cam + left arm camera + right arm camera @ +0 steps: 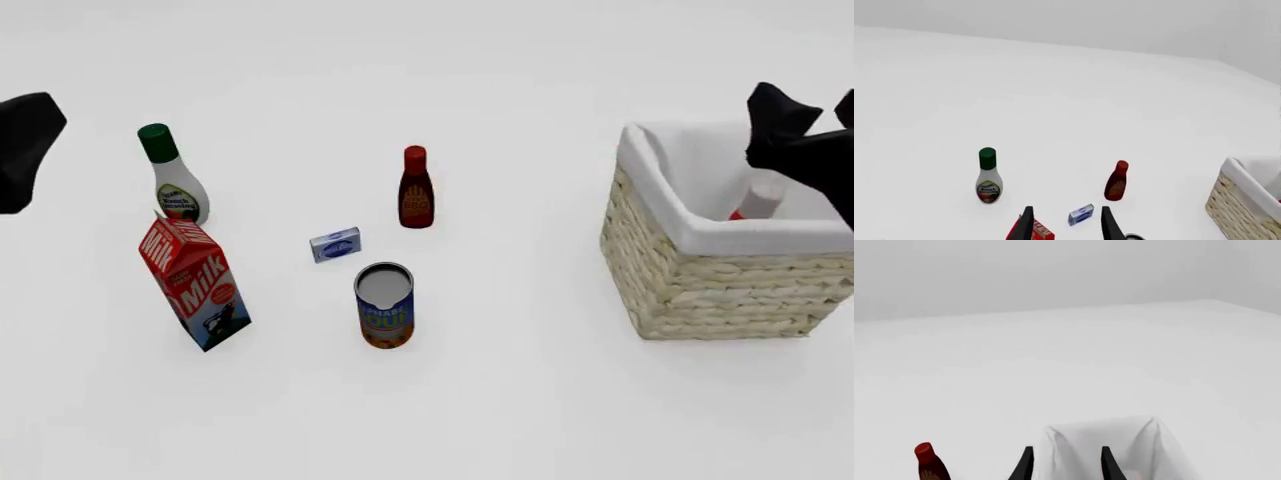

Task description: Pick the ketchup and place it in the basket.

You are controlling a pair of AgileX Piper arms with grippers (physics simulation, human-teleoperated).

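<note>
The ketchup (755, 203) lies inside the basket (721, 280). Only its white end and a bit of red show, behind the basket's white cloth rim and my right arm. My right gripper (781, 125) hovers above the basket, open and empty. In the right wrist view its fingers (1064, 465) are spread over the white lining (1094, 440). My left gripper (27, 140) is raised at the far left of the table, open and empty. Its fingers (1067, 225) show in the left wrist view, where the basket (1237, 202) sits at the edge.
On the left half of the table stand a white bottle with a green cap (171, 180), a slim dark-red bottle (415, 190), a red milk carton (194, 285), a small blue box (335, 244) and an open can (384, 305).
</note>
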